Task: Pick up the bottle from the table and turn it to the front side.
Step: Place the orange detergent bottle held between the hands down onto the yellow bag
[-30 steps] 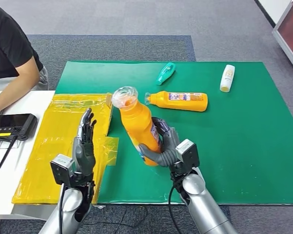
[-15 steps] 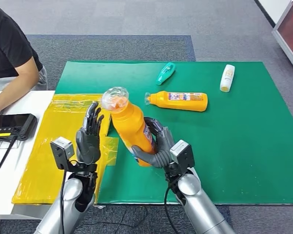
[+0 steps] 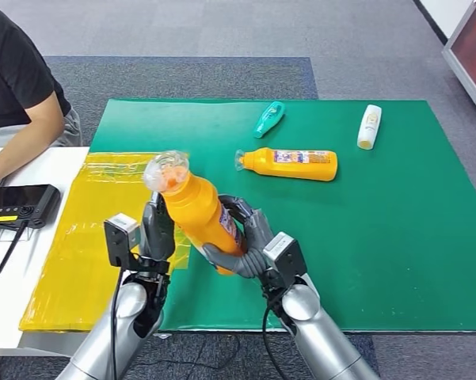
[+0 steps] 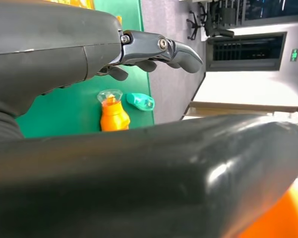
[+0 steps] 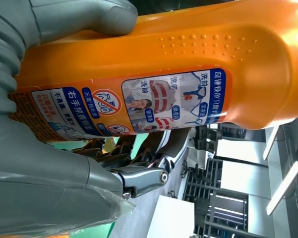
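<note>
The right hand (image 3: pixel 244 241) has its fingers (image 3: pixel 235 207) curled round the lower body of the orange bottle (image 3: pixel 196 210), thumb across the near side, and holds it clear of the worktop (image 3: pixel 402 237). In the right wrist view the thumb presses on the bottle above its printed label (image 5: pixel 140 106), with the darker fingers wrapped under it. The bottle is tilted, its clear-capped top (image 3: pixel 166 170) leaning toward the left edge and away from the robot, over the seam where the yellow sheet (image 3: pixel 74 237) meets the green mat.

The left hand (image 3: pixel 158 229) stands upright just beside the bottle's upper body, touching it or very nearly. In the left wrist view its fingers (image 4: pixel 162 49) are stretched out straight and apart from the thumb, closed on nothing; orange shows at the edge beside the thumb, but whether there is contact cannot be told.

Further out on the green mat, toward the far edge, a second orange bottle (image 3: pixel 289 164) lies on its side. A teal bottle (image 3: pixel 269 119) lies beyond it, and a white bottle (image 3: pixel 370 127) lies near the far right corner.

At the left edge a black device (image 3: pixel 20 204) with an antenna rests on the white part of the worktop. A person in a black shirt (image 3: pixel 14 79) sits there, forearm on the surface.
</note>
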Controlling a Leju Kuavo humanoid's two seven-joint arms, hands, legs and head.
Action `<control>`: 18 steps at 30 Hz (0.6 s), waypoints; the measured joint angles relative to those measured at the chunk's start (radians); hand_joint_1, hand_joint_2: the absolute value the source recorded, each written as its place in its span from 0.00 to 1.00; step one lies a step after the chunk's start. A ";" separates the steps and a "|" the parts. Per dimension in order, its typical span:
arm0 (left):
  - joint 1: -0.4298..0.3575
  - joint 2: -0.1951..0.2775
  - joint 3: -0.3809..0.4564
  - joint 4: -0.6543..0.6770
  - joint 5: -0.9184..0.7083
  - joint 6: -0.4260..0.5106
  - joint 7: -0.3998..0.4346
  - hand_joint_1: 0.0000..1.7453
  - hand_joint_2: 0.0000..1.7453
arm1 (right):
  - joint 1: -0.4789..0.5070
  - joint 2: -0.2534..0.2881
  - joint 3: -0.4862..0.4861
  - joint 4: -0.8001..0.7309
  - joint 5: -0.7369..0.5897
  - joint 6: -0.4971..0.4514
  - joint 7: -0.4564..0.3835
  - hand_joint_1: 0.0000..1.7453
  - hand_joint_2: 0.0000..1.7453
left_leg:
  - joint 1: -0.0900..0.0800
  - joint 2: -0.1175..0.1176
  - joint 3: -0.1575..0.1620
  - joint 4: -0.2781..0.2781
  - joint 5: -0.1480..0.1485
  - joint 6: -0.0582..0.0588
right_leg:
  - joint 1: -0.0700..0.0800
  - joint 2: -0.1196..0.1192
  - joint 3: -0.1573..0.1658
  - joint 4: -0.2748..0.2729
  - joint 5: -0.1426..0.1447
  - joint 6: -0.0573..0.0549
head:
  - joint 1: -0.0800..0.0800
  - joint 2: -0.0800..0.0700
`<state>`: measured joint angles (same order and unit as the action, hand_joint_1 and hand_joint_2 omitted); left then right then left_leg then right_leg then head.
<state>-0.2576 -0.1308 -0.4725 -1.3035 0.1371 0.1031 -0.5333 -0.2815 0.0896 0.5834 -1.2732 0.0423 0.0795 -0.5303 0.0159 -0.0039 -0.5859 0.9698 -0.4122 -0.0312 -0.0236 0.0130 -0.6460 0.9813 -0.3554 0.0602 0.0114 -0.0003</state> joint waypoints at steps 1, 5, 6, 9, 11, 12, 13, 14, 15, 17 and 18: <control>-0.001 0.000 -0.004 0.002 -0.009 0.007 0.000 0.00 0.00 | 0.000 0.000 0.002 0.000 0.000 -0.001 0.000 1.00 1.00 | 0.000 0.000 0.000 0.000 0.000 0.000 | 0.000 0.000 0.000 0.000 0.000 0.000 | 0.000 0.000; -0.004 0.000 -0.021 0.011 -0.029 0.024 0.000 0.00 0.25 | -0.001 -0.002 0.009 -0.001 0.000 -0.006 0.000 1.00 1.00 | 0.000 0.000 0.000 0.000 0.000 0.000 | 0.000 0.000 0.000 0.000 0.000 0.000 | 0.000 0.000; -0.004 0.000 -0.024 0.012 -0.032 0.026 0.000 0.00 0.50 | -0.001 -0.002 0.011 -0.001 0.000 -0.006 0.000 1.00 1.00 | 0.000 0.000 0.000 0.000 0.000 0.000 | 0.000 0.000 0.000 0.000 0.000 0.000 | 0.000 0.000; -0.004 0.000 -0.034 0.014 -0.042 0.036 0.002 0.00 1.00 | -0.001 -0.003 0.014 -0.002 0.000 -0.007 0.000 1.00 1.00 | 0.000 0.000 0.000 0.000 0.000 0.000 | 0.000 0.000 0.000 0.000 0.000 0.000 | 0.000 0.000; -0.006 0.000 -0.041 0.017 -0.047 0.042 0.004 0.00 1.00 | -0.001 -0.004 0.014 -0.002 -0.001 -0.008 0.000 1.00 1.00 | 0.000 0.000 0.000 0.000 0.000 0.000 | 0.000 0.000 0.000 0.000 0.000 0.000 | 0.000 0.000; -0.007 0.000 -0.044 0.018 -0.048 0.043 0.005 0.00 0.75 | -0.001 -0.004 0.014 -0.002 -0.001 -0.008 0.000 1.00 1.00 | 0.000 0.000 0.000 0.000 0.000 0.000 | 0.000 0.000 0.000 0.000 0.000 0.000 | 0.000 0.000; -0.008 0.000 -0.045 0.020 -0.049 0.044 0.006 0.00 0.50 | -0.001 -0.005 0.014 -0.002 -0.002 -0.008 0.000 1.00 1.00 | 0.000 0.000 0.000 0.000 0.000 0.000 | 0.000 0.000 0.000 0.000 0.000 0.000 | 0.000 0.000; -0.009 0.000 -0.047 0.020 -0.050 0.044 0.006 0.00 0.25 | -0.001 -0.006 0.014 -0.002 -0.002 -0.008 0.000 1.00 1.00 | 0.000 0.000 0.000 0.000 0.000 0.000 | 0.000 0.000 0.000 0.000 0.000 0.000 | 0.000 0.000; -0.010 0.000 -0.049 0.021 -0.050 0.043 0.008 0.00 0.00 | -0.001 -0.007 0.014 -0.002 -0.003 -0.009 0.000 1.00 1.00 | 0.000 0.000 0.000 0.000 0.000 0.000 | 0.000 0.000 0.000 0.000 0.000 0.000 | 0.000 0.000; -0.013 0.000 -0.053 0.023 -0.047 0.041 0.013 0.00 0.00 | -0.002 -0.007 0.014 -0.002 -0.002 -0.009 0.000 1.00 1.00 | 0.000 0.000 0.000 0.000 0.000 0.000 | 0.000 0.000 0.000 0.000 0.000 0.000 | 0.000 0.000; -0.015 0.000 -0.055 0.024 -0.044 0.040 0.016 0.00 0.00 | -0.002 -0.007 0.015 -0.002 -0.002 -0.009 0.000 1.00 1.00 | 0.000 0.000 0.000 0.000 0.000 0.000 | 0.000 0.000 0.000 0.000 0.000 0.000 | 0.000 0.000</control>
<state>-0.2724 -0.1308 -0.5279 -1.2797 0.0928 0.1431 -0.5170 -0.2834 0.0828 0.5980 -1.2754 0.0402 0.0701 -0.5303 0.0158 -0.0039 -0.5862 0.9698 -0.4122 -0.0312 -0.0236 0.0130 -0.6463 0.9813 -0.3553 0.0603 0.0114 -0.0004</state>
